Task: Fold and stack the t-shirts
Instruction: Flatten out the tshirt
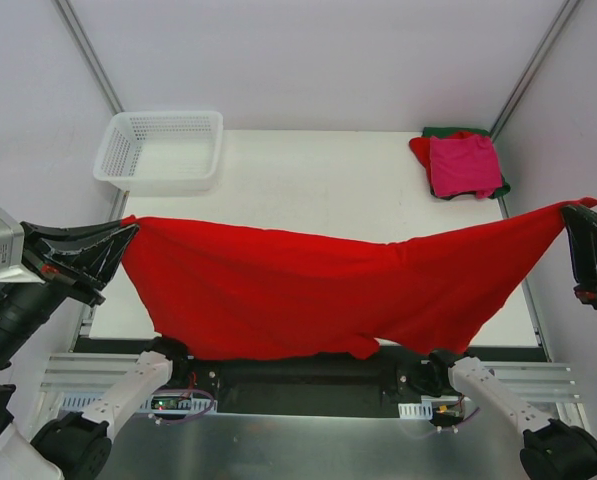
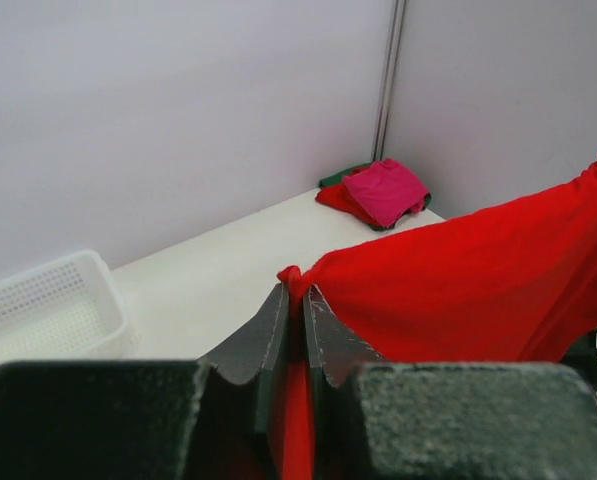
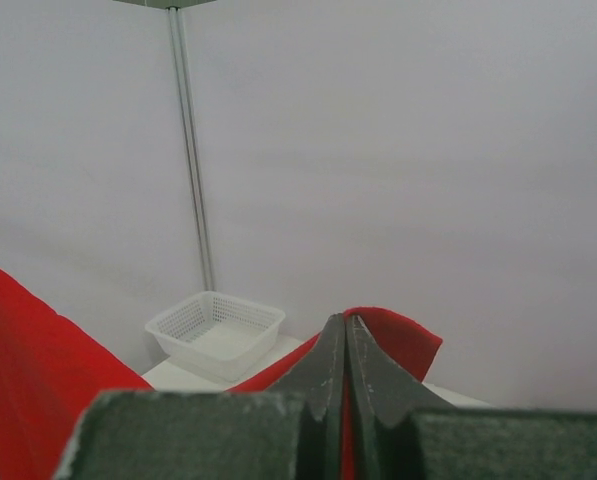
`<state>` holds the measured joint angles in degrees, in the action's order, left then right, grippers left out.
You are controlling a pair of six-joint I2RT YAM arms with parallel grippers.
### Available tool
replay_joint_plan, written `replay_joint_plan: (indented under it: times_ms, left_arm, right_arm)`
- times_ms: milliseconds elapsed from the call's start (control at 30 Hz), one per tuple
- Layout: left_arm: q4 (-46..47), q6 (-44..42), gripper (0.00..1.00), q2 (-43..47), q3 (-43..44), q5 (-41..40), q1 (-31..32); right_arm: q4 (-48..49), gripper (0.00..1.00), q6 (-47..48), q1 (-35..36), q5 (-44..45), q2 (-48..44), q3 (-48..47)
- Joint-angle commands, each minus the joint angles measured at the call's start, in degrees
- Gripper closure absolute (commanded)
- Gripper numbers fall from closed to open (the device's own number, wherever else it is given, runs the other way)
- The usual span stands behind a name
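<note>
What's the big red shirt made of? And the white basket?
The red t-shirt looks like soft, matte cloth, maybe cotton: it sags and wrinkles where it hangs. The white basket looks like stiff, smooth plastic: its walls are a moulded mesh.

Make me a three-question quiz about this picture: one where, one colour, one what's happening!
1. Where on the table is the white basket? A far left corner; B far right corner; C near edge.
2. What colour t-shirt tops the folded pile? A blue; B yellow; C pink.
3. What is the red t-shirt doing? A lying folded; B stretched between the left gripper and right gripper; C in the basket.
Answers: 1 A, it sits far left. 2 C, pink lies on top. 3 B, each gripper pinches an end.
</note>
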<state>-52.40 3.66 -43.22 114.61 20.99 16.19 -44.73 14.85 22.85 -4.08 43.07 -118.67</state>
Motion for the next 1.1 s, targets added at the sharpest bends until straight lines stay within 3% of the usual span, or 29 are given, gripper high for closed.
replay_joint_plan:
  times_ms: [0, 233, 400, 500, 667, 800, 1067]
  left_arm:
    - [4.85, -0.59, 0.98, -2.04, 3.95, 2.64, 0.43]
    - [4.94, 3.01, 0.98, -1.43, 13.17, 9.06, 0.51]
    - [6.52, 3.11, 0.98, -1.25, 13.89, 11.00, 0.51]
    - [9.32, 0.83, 0.99, -1.77, 6.71, 7.84, 0.51]
    - [18.98, -2.17, 1.00, -5.28, -13.77, 2.22, 0.51]
    - [28.74, -1.55, 1.00, -14.05, -24.85, 2.47, 0.43]
    - [43.86, 0.64, 1.00, -31.56, -37.43, 2.56, 0.34]
  right_arm:
    - [5.97, 0.99, 0.97, 0.26, -0.93, 1.14, -3.23]
    - [6.41, 0.99, -2.19, 0.26, -8.05, -0.17, -9.56]
    - [7.38, 0.99, -1.85, 0.53, -7.09, -0.27, -8.51]
    - [8.95, 0.99, -0.53, 1.58, -3.49, 1.05, -2.37]
    - [14.23, 0.99, 1.58, 2.11, 3.71, 6.31, 12.11]
    - [21.32, 0.99, 4.39, 1.76, 10.83, 14.91, 21.25]
    - [30.49, 0.99, -3.07, -4.04, 5.57, 28.55, 34.47]
